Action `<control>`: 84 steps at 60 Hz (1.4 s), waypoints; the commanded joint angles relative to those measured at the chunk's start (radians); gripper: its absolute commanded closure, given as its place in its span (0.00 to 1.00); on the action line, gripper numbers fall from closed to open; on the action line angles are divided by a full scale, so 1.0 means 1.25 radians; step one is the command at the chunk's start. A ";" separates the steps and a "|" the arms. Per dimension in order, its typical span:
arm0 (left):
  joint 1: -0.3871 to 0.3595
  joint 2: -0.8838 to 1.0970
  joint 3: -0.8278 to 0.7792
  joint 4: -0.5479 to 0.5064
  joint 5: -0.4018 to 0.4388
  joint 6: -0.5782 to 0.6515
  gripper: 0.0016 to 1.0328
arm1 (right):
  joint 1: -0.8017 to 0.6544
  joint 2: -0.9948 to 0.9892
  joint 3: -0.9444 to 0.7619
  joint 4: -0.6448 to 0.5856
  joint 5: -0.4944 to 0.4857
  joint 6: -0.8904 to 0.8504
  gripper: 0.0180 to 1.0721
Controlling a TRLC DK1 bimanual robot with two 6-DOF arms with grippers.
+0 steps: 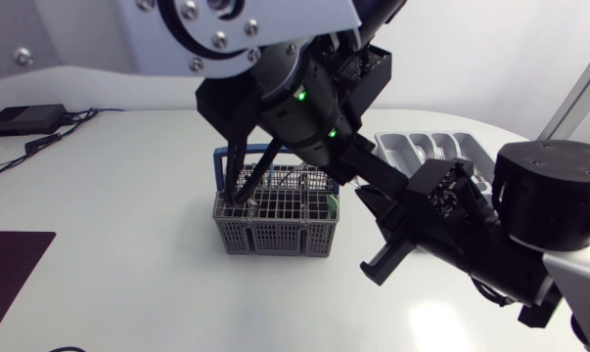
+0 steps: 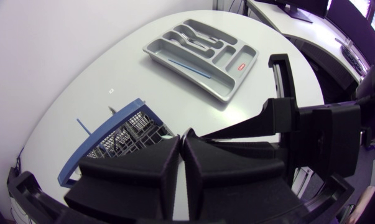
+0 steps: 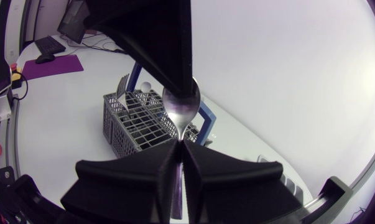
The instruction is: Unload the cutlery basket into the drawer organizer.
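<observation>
1. Spoon (image 3: pixel 181 112) hangs bowl up over the right end of the basket (image 1: pixel 275 235), clear of the mesh.
2. Left gripper (image 2: pixel 184 138) comes down from above. Its fingers are pressed together and seem to pinch the bowl's top edge.
3. Right gripper (image 3: pixel 181 146) has its fingers closed on the spoon's neck, just under the bowl. The handle shows between them.
4. Reads as a handover, left to right. To do it well, make sure the right grip is firm, ease the left fingers apart only slightly, then lift straight up.
5. Tray (image 2: pixel 227 55) lies right of the basket and farther back. A fork (image 3: pixel 122 84) stands in the basket.
</observation>
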 commanded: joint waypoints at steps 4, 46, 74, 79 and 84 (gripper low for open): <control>-0.005 0.013 -0.008 0.000 0.018 -0.013 0.94 | 0.000 0.010 0.015 0.004 -0.001 -0.021 0.94; 0.132 -0.060 0.038 0.073 0.063 -0.067 0.39 | -0.120 -0.073 -0.037 -0.098 -0.151 -0.080 0.94; 0.169 -0.071 -0.066 0.154 0.220 0.160 0.39 | -0.569 -0.051 -0.038 -0.207 -0.546 -0.332 0.94; 0.168 -0.065 -0.081 0.156 0.246 0.242 0.39 | -0.664 0.003 -0.015 -0.243 -0.631 -0.413 0.94; 0.165 -0.057 -0.093 0.157 0.246 0.305 0.39 | -0.726 0.052 0.010 -0.273 -0.680 -0.487 0.95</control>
